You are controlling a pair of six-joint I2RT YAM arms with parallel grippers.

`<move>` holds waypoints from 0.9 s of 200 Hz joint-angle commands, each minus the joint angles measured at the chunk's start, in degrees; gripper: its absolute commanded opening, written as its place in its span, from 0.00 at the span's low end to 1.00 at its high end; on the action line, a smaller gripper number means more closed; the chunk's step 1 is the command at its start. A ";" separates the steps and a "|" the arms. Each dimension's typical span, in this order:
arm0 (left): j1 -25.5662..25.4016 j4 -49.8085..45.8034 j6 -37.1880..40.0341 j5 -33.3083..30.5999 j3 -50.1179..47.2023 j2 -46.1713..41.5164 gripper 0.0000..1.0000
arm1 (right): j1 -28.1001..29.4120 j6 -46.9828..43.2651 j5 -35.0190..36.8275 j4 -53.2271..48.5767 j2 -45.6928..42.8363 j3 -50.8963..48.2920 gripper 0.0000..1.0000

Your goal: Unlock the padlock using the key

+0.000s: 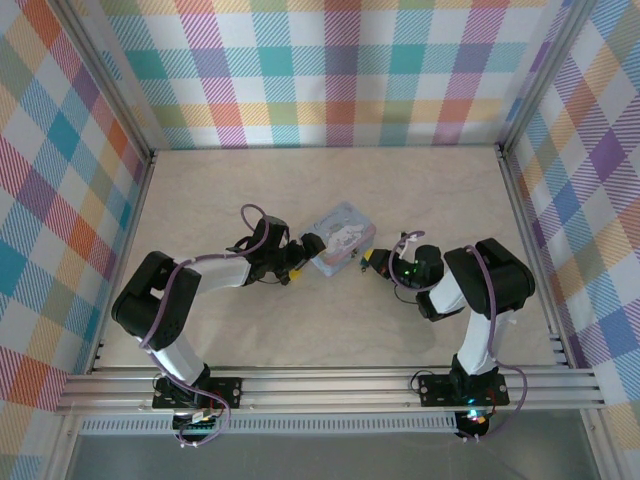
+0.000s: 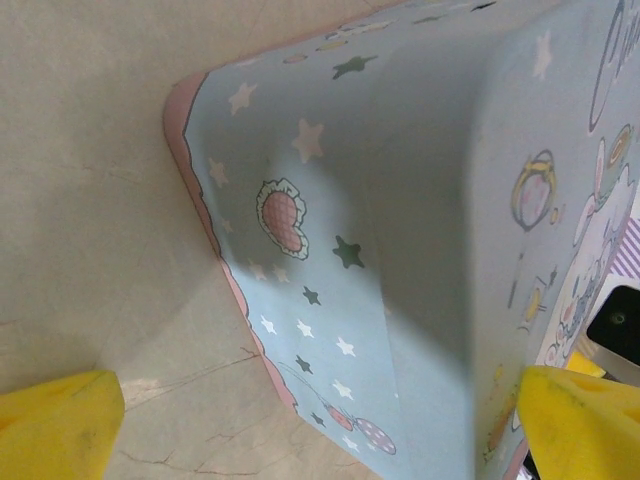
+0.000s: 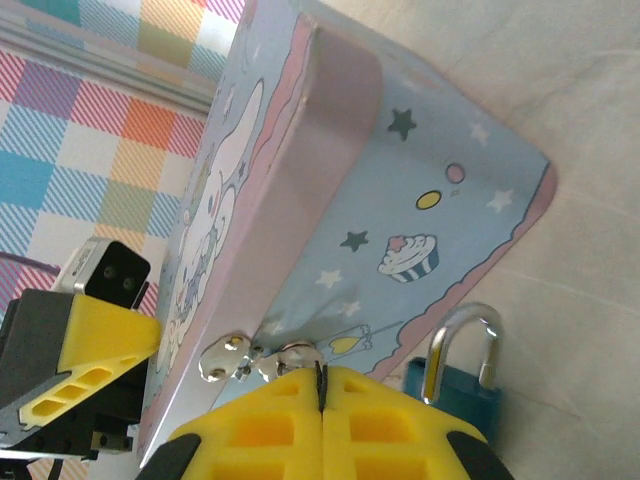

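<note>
Right wrist view: your right gripper (image 3: pixel 320 400) is pressed together, maybe on the key; padlock (image 3: pixel 455 385) lies at its 3 o'clock, beside the tin (image 3: pixel 420 200). Your left gripper (image 2: pixel 320 420), spread, straddles the tin, likely bracing it.

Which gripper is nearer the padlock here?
Right. The right gripper, fingers shut on what looks like the key, sits beside the padlock; the left gripper, open, straddles the tin's opposite end.
</note>
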 commanded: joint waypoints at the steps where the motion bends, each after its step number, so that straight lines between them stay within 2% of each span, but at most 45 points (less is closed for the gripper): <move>1: -0.81 -5.79 1.74 -1.11 -1.81 -0.83 1.00 | -0.52 -0.08 0.38 3.20 0.40 -0.65 0.00; 36: -0.54 -6.98 2.43 -2.15 -1.99 -2.80 1.00 | -1.54 -1.63 -0.33 1.64 -1.25 -1.30 0.00; 60: -0.07 -9.21 3.31 -3.26 -1.90 -3.98 1.00 | -2.12 -4.39 -0.18 -3.76 -5.44 -2.06 0.00; 84: 1.05 -9.33 3.41 -2.96 -2.66 -4.08 1.00 | -2.23 -8.26 -0.03 -13.57 -12.37 -1.83 0.00; 111: 2.97 -9.92 4.65 -2.73 -2.85 -3.86 1.00 | -2.20 -13.90 1.78 -30.45 -23.36 -0.09 0.01; 145: 5.92 -10.52 6.81 -1.60 -1.24 -1.57 1.00 | -2.27 -20.77 5.29 -55.29 -37.03 4.79 0.18; 180: 8.18 -10.83 8.38 -0.39 2.26 1.83 1.00 | -2.22 -22.16 7.62 -67.42 -45.66 6.86 0.39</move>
